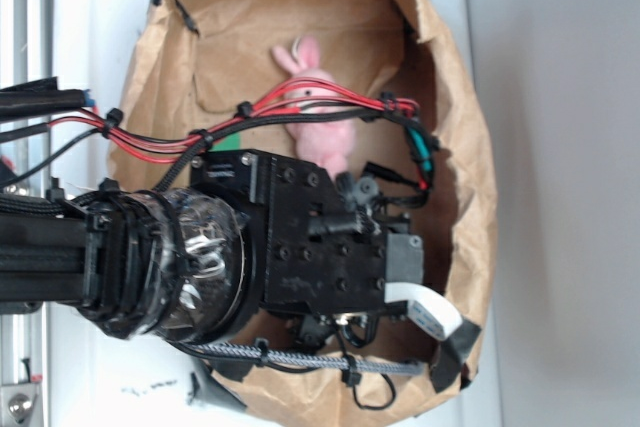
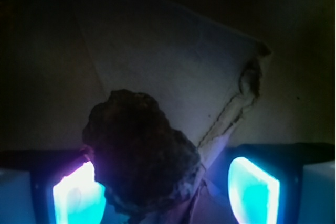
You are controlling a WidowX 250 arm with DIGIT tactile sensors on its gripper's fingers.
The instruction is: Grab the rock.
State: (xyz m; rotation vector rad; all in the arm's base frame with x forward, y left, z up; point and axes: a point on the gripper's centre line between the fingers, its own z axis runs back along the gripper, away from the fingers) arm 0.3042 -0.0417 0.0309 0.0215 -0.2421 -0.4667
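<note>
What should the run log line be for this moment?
gripper: open | rock: between fingers, against the left pad | right pad: clear | pink bunny: in paper bag, untouched

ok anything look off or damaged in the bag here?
Mostly the paper bag: its rim is crumpled and torn, and the wrist view shows a ragged tear in the paper lining. The rock sits off-centre, against the left glowing finger, gap to the right one. The pink bunny looks intact.

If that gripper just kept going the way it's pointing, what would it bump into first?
Most likely the rock, sitting between the gripper pads, close to the left one. Depth is hard to judge in this dim view.
</note>
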